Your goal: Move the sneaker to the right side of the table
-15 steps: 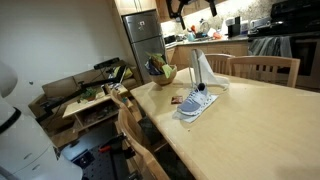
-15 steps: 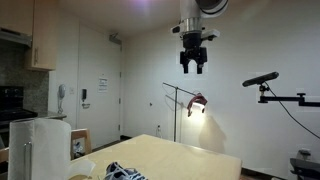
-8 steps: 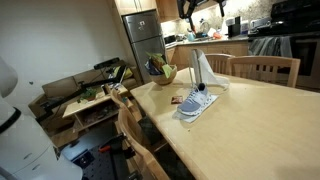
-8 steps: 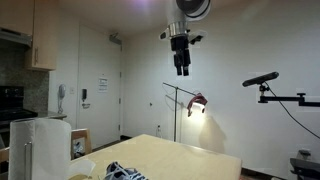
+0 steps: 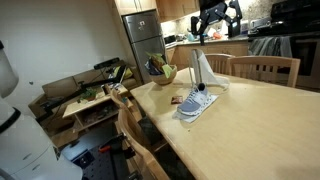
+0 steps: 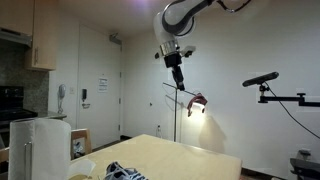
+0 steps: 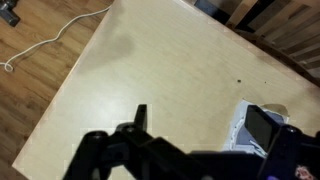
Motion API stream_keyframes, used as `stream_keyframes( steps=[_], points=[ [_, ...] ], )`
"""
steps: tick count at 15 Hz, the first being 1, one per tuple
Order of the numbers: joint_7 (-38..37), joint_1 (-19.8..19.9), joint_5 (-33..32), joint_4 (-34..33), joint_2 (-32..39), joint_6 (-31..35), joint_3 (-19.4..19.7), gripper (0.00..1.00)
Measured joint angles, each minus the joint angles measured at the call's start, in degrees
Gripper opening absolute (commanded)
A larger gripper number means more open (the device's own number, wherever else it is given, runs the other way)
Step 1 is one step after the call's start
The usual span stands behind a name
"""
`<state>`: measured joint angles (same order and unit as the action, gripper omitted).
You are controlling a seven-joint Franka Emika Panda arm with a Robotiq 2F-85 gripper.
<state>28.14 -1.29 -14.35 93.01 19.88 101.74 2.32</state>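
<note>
The light grey-blue sneaker [image 5: 197, 102] with white sole and laces lies on the pale wood table [image 5: 262, 122], near its left part in this view. It also shows at the bottom edge of an exterior view [image 6: 125, 172] on the table [image 6: 192, 158]. My gripper [image 5: 218, 17] is open and empty, high above the table beyond the sneaker, also seen well above it in an exterior view [image 6: 178, 78]. In the wrist view my gripper [image 7: 200, 125] looks down on the table [image 7: 150, 70]; part of the sneaker [image 7: 240, 128] shows by the right finger.
A small dark brown object [image 5: 175, 100] lies beside the sneaker. A bowl [image 5: 161, 73] and a pale upright cone-shaped thing [image 5: 205, 68] stand behind it. Wooden chairs [image 5: 265, 68] ring the table. A cluttered low shelf [image 5: 95, 98] stands at left. A white cable [image 7: 50, 40] lies on the floor.
The arm has swung: the gripper moved right in one exterior view, and left and slightly lower in the other. The sneaker has not moved.
</note>
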Motion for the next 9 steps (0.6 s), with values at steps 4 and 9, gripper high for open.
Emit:
stream_keyframes(
  steps=[4, 9],
  points=[
    [-1.4, 0.1, 0.0, -2.8, 3.6, -6.2, -0.5, 1.00],
    [0.1, 0.0, -3.7, -2.6, 4.2, -5.8, -1.7, 1.00]
  ],
)
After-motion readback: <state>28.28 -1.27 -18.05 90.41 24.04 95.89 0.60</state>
